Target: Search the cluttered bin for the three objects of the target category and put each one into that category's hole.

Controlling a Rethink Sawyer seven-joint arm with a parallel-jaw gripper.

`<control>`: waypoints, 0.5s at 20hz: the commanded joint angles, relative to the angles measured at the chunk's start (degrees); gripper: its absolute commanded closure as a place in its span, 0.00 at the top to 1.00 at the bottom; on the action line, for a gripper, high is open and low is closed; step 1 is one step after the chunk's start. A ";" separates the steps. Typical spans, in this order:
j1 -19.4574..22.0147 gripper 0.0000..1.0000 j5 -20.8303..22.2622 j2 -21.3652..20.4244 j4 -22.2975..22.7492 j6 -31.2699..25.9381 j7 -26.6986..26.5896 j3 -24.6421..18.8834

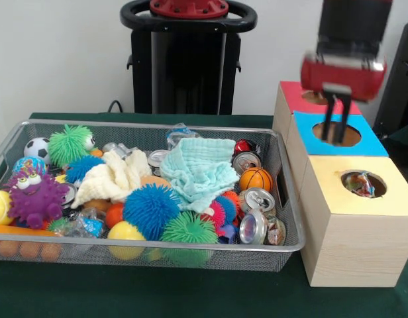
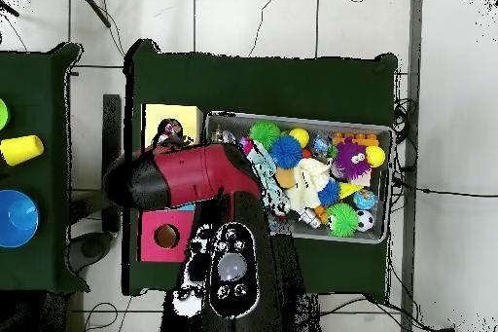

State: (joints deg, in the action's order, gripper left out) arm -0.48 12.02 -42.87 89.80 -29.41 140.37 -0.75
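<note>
Pincer [image 1: 336,126] at upper right of frame, over blue-topped box [image 1: 369,142], empty, prongs slightly apart. Crumpled plastic wrapper, white with red-blue patches, in yellow-topped box's hole [image 1: 363,183], lower right.

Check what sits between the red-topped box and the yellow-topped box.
The blue-topped box sits between the red-topped box and the yellow-topped box; the tool hangs over its hole. Front view shows it.

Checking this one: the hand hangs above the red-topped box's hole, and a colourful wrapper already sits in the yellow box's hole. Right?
Not quite. In the front view the hand hangs above the blue-topped box's hole, not the red one. The wrapper does sit in the yellow box's hole.
</note>
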 commanded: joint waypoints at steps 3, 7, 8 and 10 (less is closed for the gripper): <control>10.31 0.00 -2.23 -15.93 7.51 -14.65 -21.84 -12.10; 11.79 0.00 -0.48 -15.26 7.73 -12.44 -19.22 -13.48; 12.11 0.00 0.24 -15.13 7.46 -12.20 -19.33 -13.76; 11.97 0.00 2.42 -15.31 7.45 -11.01 -19.29 -13.79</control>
State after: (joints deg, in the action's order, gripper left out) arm 10.16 11.56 -57.05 90.99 -40.42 138.09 -6.44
